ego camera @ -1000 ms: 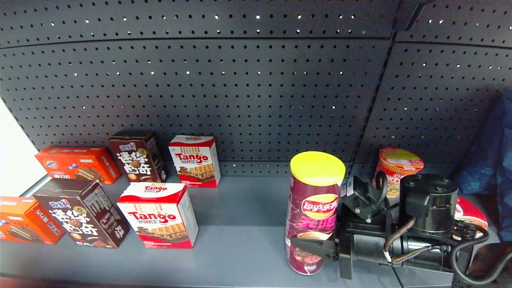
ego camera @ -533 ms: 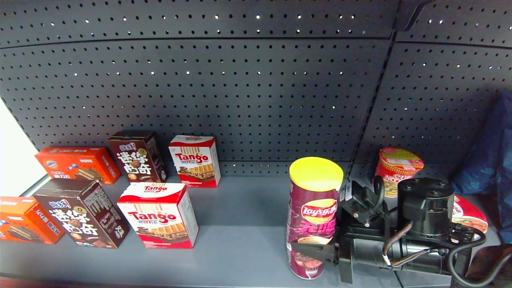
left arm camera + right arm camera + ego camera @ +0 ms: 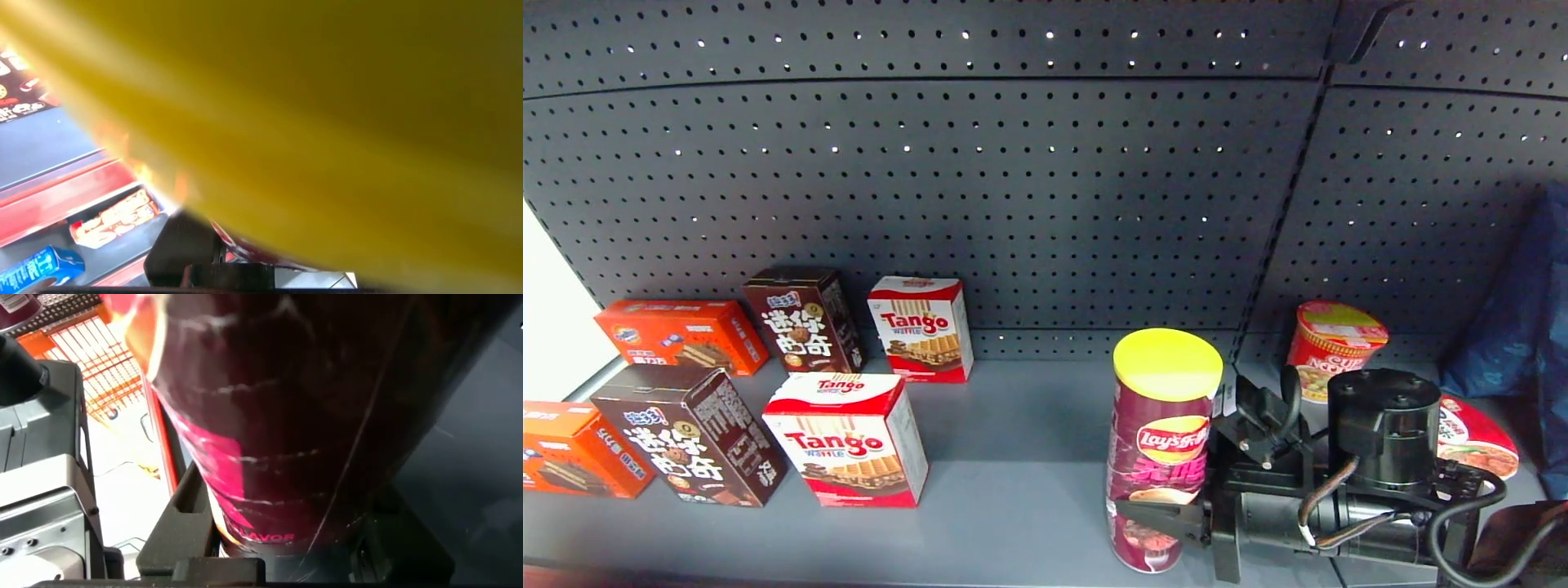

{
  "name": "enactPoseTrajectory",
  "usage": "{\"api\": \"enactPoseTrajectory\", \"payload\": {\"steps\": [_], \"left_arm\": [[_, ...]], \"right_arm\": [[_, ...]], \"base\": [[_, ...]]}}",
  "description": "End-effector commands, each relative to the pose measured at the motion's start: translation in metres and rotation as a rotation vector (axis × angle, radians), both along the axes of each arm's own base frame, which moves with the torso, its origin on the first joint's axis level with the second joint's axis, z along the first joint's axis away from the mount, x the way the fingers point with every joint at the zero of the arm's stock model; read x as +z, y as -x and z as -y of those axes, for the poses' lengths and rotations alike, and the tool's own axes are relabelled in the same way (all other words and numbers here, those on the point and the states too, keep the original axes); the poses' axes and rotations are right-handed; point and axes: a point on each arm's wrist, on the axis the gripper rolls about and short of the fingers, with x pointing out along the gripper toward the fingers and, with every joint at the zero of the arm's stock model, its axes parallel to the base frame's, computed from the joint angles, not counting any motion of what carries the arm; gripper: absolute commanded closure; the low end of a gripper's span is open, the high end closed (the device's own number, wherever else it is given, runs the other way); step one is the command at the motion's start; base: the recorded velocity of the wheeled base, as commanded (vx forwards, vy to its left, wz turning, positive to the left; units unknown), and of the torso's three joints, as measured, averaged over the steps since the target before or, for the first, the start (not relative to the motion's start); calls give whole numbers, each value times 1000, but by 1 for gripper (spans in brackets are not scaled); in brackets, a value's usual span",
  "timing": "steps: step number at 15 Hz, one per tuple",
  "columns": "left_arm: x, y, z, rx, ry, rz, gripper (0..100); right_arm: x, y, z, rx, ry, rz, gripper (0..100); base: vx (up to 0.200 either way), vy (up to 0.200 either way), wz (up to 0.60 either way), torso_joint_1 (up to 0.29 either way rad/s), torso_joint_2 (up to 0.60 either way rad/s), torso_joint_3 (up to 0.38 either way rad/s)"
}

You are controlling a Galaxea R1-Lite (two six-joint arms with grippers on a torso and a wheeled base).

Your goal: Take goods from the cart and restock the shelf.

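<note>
You are looking at six boxes at the lower left of the shelf (image 3: pixel 1013 490): two orange boxes (image 3: pixel 682 335), two brown boxes (image 3: pixel 805 318) and two wafer boxes (image 3: pixel 849 441). One can (image 3: pixel 1168 425), yellow-lidded, stands upright at lower centre-right, near the shelf's front edge. One cup (image 3: pixel 1335 339) and one red-lidded bowl (image 3: pixel 1474 441) sit behind your arm at the right. The arm lies low and level, entering from the lower right, with the right end effector (image 3: pixel 1168 510) clamped on the can's lower part.
</note>
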Motion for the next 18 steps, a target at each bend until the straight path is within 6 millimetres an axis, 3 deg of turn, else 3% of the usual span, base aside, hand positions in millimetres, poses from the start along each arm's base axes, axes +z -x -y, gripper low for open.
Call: {"api": "enactPoseTrajectory", "payload": {"steps": [1, 6, 11, 15, 16, 18], "left_arm": [[0, 2, -1, 1, 6, 9, 100], [0, 3, -2, 1, 11, 17, 100], [0, 3, -2, 3, 13, 21, 100], [-1, 5, -3, 4, 17, 27, 100], [-1, 5, -3, 4, 18, 29, 100], [-1, 5, -3, 9, 17, 31, 100]], "right_arm": [[3, 3, 3, -4, -3, 6, 100], [8, 22, 25, -30, -7, 12, 100], [9, 5, 11, -23, -17, 24, 100], [2, 9, 4, 4, 2, 2, 100], [2, 9, 4, 4, 3, 1, 0], [2, 9, 5, 1, 2, 2, 0]], "base": [[0, 0, 0, 0, 0, 0], [0, 0, 0, 0, 0, 0], [0, 0, 0, 0, 0, 0], [0, 0, 0, 0, 0, 0], [0, 0, 0, 0, 0, 0], [0, 0, 0, 0, 0, 0]]}}
